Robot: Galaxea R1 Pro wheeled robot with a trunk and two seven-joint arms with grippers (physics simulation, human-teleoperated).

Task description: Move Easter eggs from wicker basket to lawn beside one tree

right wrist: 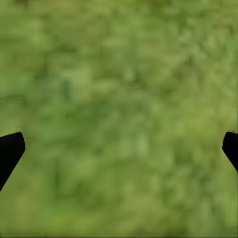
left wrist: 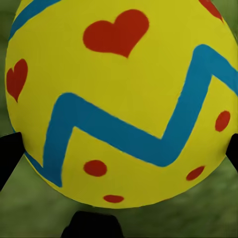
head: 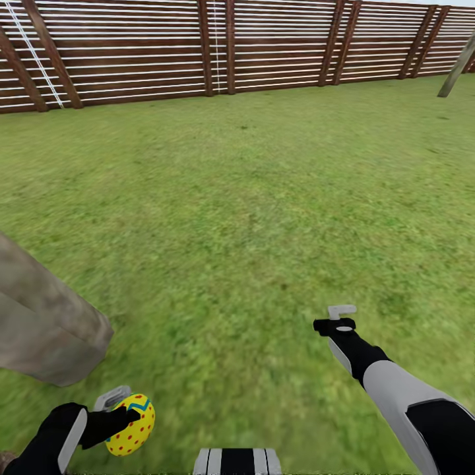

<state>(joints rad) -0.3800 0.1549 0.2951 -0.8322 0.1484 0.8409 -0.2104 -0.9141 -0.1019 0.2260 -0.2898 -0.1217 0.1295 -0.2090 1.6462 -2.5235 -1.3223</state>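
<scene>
My left gripper (head: 128,417) is shut on a yellow Easter egg (head: 132,425) with red dots and a blue zigzag, low at the head view's bottom left. Up close in the left wrist view the egg (left wrist: 119,99) shows red hearts and a blue zigzag, with a black fingertip (left wrist: 9,156) at each side. The thick grey-brown tree trunk (head: 46,323) rises just left of that gripper. My right gripper (head: 338,318) hangs over bare lawn (head: 251,198) at lower right; its fingertips (right wrist: 10,151) stand wide apart, open and holding nothing. The wicker basket is out of view.
A brown horizontal-slat fence (head: 218,46) closes the far side of the garden. A slanted pale post or trunk (head: 456,66) stands at the far right by the fence. Wide open grass lies between me and the fence.
</scene>
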